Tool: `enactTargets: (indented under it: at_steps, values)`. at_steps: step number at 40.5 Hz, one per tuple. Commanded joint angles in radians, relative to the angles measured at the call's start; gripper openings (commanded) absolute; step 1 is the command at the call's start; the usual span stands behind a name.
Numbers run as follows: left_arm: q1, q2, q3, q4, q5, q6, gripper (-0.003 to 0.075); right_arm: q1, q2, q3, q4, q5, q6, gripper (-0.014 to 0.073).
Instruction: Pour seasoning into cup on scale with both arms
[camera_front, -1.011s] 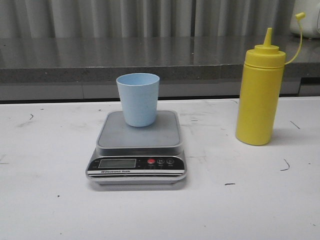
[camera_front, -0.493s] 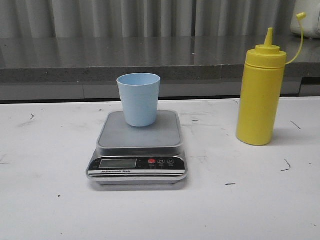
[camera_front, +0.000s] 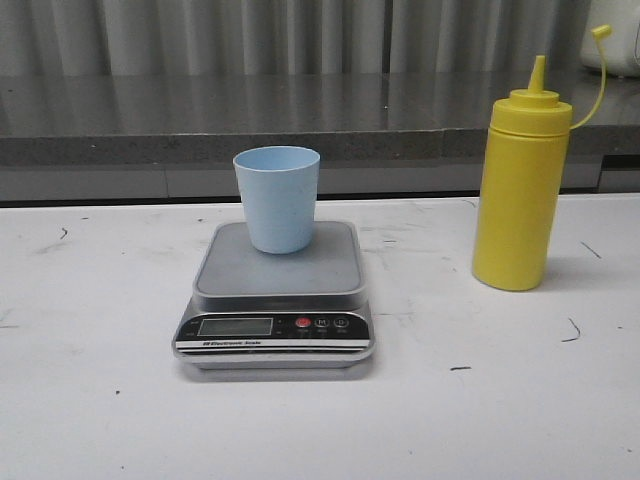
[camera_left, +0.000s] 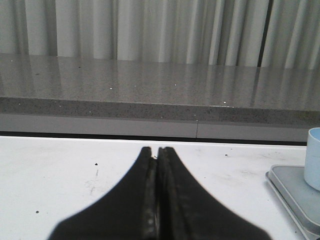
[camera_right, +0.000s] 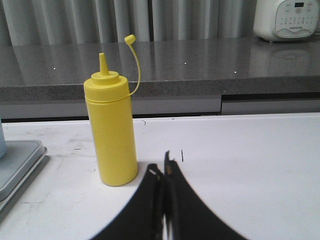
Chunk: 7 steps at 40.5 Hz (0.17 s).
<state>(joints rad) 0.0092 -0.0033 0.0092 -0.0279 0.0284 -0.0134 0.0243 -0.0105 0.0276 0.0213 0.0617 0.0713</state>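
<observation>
Cup (camera_front: 277, 198) upright on scale (camera_front: 275, 300), frame centre. Bottle (camera_front: 520, 190) right, standing apart. Left gripper (camera_left: 156, 152) and right gripper (camera_right: 162, 171): jaws pressed together, empty.

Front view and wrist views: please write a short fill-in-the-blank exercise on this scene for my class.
1. The pale blue cup stands on the ____.
2. The yellow bottle stands upright on the ____, apart from the scale.
3. The bottle's tethered tip cap is ____ the nozzle.
4. The left pincer and right pincer are both ____.

Missing words: scale; table; off; shut
</observation>
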Motion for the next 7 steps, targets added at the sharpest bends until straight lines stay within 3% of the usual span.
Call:
enactTargets:
  at_steps: [1,7]
  values:
    - [0.002,-0.023,0.014,-0.001,-0.088,-0.008,-0.002,0.0,-0.018,-0.003,0.003,-0.088,-0.007,-0.0067]
    - [0.002,-0.023,0.014,-0.001,-0.088,-0.008,-0.002,0.0,-0.018,-0.003,0.003,-0.088,-0.007,-0.0067]
